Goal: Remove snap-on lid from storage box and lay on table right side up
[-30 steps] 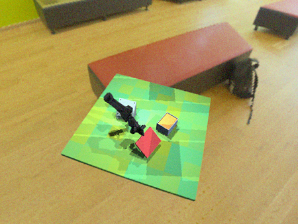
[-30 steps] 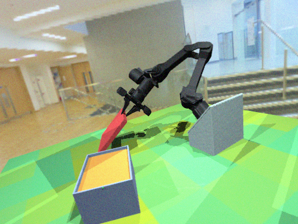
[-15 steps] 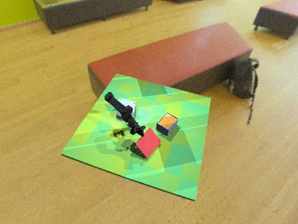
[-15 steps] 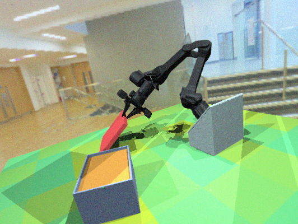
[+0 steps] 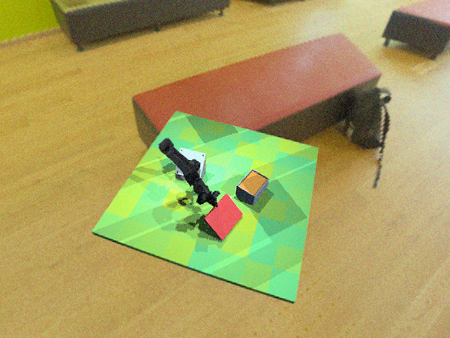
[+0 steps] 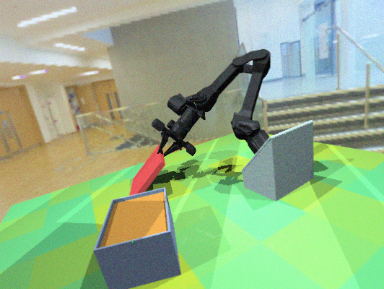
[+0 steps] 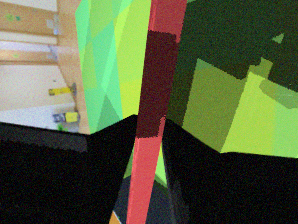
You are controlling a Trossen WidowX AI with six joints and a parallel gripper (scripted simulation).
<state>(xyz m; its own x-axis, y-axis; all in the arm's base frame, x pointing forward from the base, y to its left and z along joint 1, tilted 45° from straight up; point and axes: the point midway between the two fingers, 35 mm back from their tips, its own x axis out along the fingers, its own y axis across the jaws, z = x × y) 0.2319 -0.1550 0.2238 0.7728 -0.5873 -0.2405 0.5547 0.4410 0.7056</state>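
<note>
The red lid [image 5: 223, 216] [image 6: 147, 173] [image 7: 159, 82] is off the box and steeply tilted. My gripper [image 5: 216, 204] [image 6: 161, 153] [image 7: 150, 122] is shut on one edge of it, and the rest of the lid slopes down and away from the fingers. Whether its low edge touches the table cannot be told; in the exterior view it is hidden behind the box. The storage box [image 5: 246, 193] [image 6: 138, 260] stands upright and open, blue-grey outside and orange inside, beside the lid and apart from it in the top view.
The table [image 5: 264, 281] [image 6: 231, 267] has a green and yellow patchwork top. A grey block with a sloped top [image 5: 199, 159] [image 6: 294, 162] stands near the arm's base. Dark shadows of the arm and lid fall below them.
</note>
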